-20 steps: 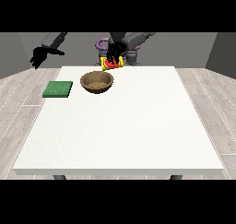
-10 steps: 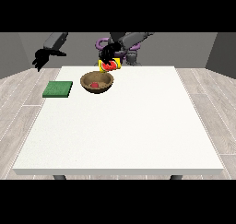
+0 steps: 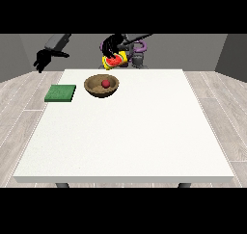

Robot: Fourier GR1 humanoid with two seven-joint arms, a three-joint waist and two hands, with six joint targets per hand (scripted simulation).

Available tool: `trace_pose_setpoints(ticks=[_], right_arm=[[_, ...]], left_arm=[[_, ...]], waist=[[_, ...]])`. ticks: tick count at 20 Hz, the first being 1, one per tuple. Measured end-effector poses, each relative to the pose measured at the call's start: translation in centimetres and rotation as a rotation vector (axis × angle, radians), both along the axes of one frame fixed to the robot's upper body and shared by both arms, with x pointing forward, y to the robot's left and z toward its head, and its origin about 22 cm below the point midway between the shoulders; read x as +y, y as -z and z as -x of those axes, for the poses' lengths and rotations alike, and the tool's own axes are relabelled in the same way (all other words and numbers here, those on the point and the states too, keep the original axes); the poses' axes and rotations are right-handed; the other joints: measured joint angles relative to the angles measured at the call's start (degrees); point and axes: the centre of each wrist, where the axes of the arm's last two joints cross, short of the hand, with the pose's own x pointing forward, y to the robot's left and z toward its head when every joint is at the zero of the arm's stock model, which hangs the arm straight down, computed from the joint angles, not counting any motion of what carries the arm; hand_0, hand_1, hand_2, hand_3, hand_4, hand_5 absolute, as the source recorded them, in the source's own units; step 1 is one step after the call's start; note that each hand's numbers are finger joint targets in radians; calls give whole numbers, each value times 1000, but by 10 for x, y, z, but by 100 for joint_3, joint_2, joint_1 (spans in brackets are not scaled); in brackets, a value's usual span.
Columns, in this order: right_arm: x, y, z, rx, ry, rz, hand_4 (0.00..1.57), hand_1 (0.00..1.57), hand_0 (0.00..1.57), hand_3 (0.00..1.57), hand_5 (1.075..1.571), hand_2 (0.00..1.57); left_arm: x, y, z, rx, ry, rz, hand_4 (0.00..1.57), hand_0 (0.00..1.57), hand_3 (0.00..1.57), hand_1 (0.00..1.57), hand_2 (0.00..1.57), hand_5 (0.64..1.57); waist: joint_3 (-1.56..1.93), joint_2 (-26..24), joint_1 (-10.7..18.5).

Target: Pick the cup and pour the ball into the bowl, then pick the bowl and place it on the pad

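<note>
A: Progress entry. Ball [image 3: 105,84] is noted inside the bowl [image 3: 102,85], resting near its middle, so the pour is judged done. Cup [image 3: 115,61] is seen tipped and held above the far rim of the bowl, just behind it, by the hand at the view's right [image 3: 112,46]. Its fingers are curled round the cup from above.

B: Is anything seen left in the cup?

A: A red patch is visible on its outer side, but whether anything is left inside cannot be told. Only one ball is made out, and it is in the bowl.

B: What is recorded for the other hand?

A: The hand at the view's left [image 3: 42,60] is held in the air beyond the tabletop's [image 3: 125,132] far left corner, well apart from every object. Nothing is held by it; whether its fingers are spread or drawn together cannot be told.

B: And what is left of the task?

A: The second half is judged not yet begun. The bowl sits on the tabletop, untouched by either hand. The pad [image 3: 61,93], a green square, lies flat just beside the bowl toward the view's left, with nothing on it. The cup must presumably be set down or cleared before the bowl is grasped and carried over to the pad.
</note>
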Motion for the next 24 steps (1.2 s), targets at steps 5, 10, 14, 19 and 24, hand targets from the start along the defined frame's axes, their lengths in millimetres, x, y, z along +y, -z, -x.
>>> trace_pose_setpoints(ticks=[5,10,14,19,24], right_arm=[[-6,5,6,28,-10,-27,462,0,0,0,1557,0],[-7,14,13,79,8,-60,482,0,0,0,1561,0],[-4,14,12,76,46,-74,470,0,0,0,1557,0],[8,11,3,32,82,-89,256,0,0,0,1565,0],[28,8,-9,-11,45,-117,391,0,0,0,1570,0]], left_arm=[[-1,-5,3,-17,8,3,1194,1349,1571,1349,1571,1456],[27,-18,-6,62,-18,340,998,415,1571,415,1571,1565],[73,-26,-21,102,-66,615,878,494,1551,494,1571,1565],[109,-29,-29,233,-55,957,775,1177,1125,1177,1400,1537],[136,-23,-33,333,5,1274,830,519,0,519,0,1545]], waist=[[-1,87,85],[-17,26,489],[-25,93,811],[-31,524,1017],[-31,999,932]])
